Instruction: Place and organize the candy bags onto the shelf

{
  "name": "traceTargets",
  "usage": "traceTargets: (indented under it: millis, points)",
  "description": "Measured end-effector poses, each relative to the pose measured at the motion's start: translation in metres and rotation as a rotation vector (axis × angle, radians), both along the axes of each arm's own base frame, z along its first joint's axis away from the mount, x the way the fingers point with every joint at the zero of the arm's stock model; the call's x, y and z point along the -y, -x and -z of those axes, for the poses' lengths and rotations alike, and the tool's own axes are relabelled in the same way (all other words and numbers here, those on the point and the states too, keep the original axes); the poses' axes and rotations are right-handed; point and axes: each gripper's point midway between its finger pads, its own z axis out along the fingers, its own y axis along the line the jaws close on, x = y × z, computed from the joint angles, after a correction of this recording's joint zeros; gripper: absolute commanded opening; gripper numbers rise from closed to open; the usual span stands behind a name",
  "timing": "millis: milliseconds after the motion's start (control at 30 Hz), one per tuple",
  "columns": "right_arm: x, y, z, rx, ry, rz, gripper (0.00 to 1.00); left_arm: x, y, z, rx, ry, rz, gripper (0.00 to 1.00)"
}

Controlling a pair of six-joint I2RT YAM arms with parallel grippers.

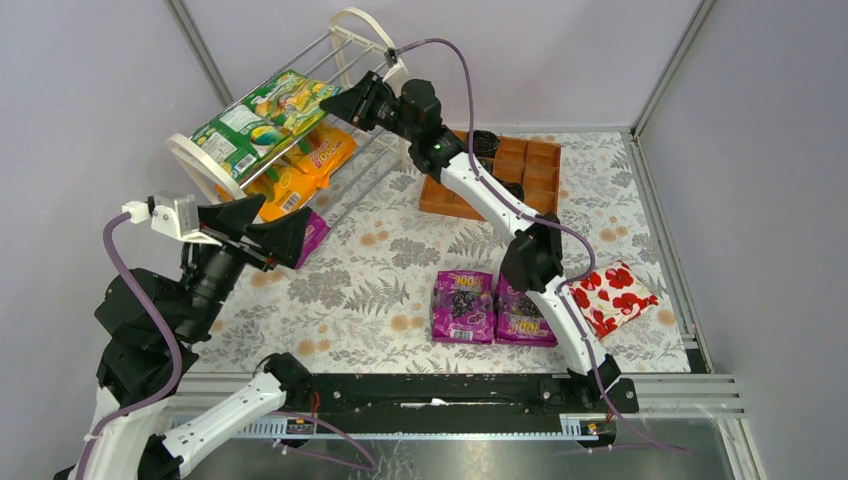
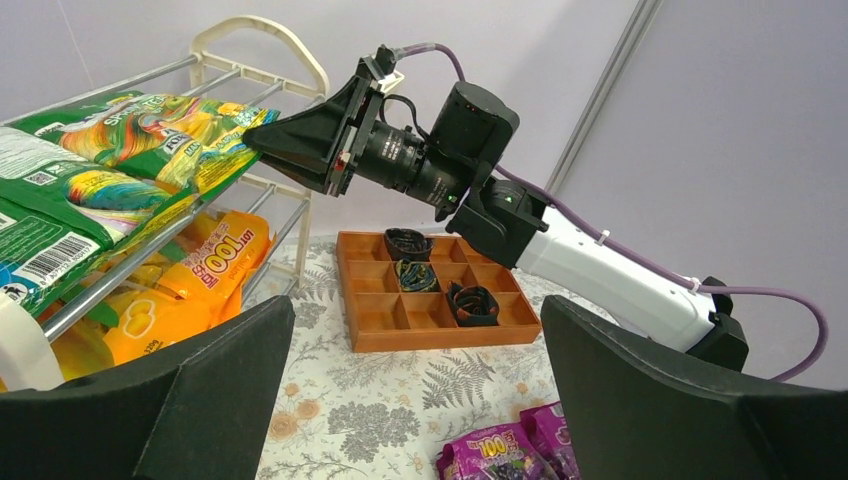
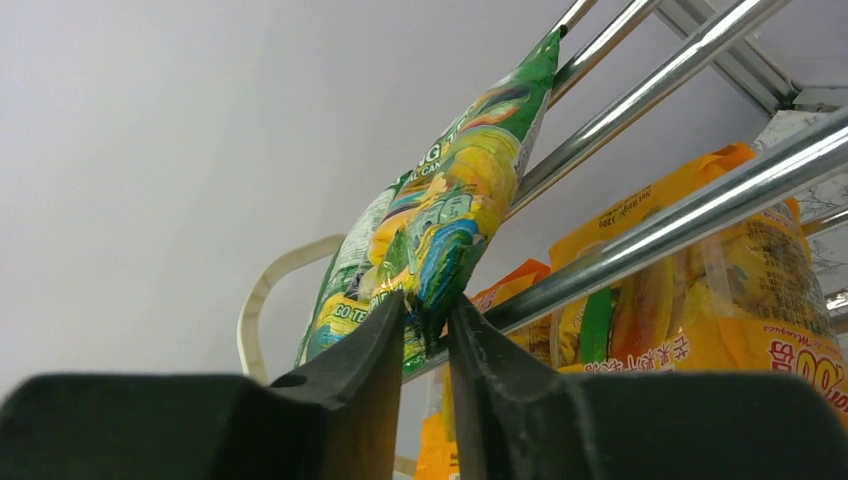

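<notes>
The shelf [image 1: 360, 22] stands at the back left. Two green candy bags [image 1: 262, 118] lie on its top tier and orange ones [image 1: 318, 152] on the tier below. My right gripper [image 1: 326, 105] is at the near corner of the right-hand green bag [image 3: 450, 200], its jaws [image 3: 428, 305] narrowly parted around the bag's edge. Two purple candy bags [image 1: 490, 308] lie flat on the table. Another purple bag [image 1: 317, 236] peeks out by the shelf's foot, behind my left gripper [image 1: 285, 222]. That gripper [image 2: 415, 305] hangs wide open and holds nothing.
An orange-brown wooden tray [image 1: 522, 170] with black coils [image 2: 472, 303] sits at the back, right of the shelf. A red-and-white floral package [image 1: 613, 296] lies at the right, beside the right arm. Grey walls close in the table on three sides.
</notes>
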Motion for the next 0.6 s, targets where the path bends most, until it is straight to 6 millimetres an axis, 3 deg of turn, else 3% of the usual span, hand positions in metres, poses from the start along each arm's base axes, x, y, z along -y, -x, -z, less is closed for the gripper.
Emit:
traceTargets:
  millis: [100,233,333,433,600]
  points:
    - [0.001,-0.001,-0.003,0.01,-0.001,0.007,0.42,0.001,-0.001,0.001,-0.006,0.0,0.001,0.99]
    - [0.003,0.001,-0.008,0.015,0.002,0.014,0.66,0.005,-0.004,0.005,-0.02,-0.008,0.005,0.99]
    - [0.013,0.008,-0.013,0.012,0.038,0.03,0.82,0.008,-0.007,0.007,-0.03,-0.011,0.01,0.99]
    - [0.028,0.022,-0.004,-0.013,0.121,0.035,0.98,0.011,-0.008,0.01,-0.039,-0.011,0.017,0.99]
    - [0.072,0.061,0.026,-0.017,0.292,0.04,1.0,0.017,-0.011,0.021,-0.065,-0.014,0.033,0.99]
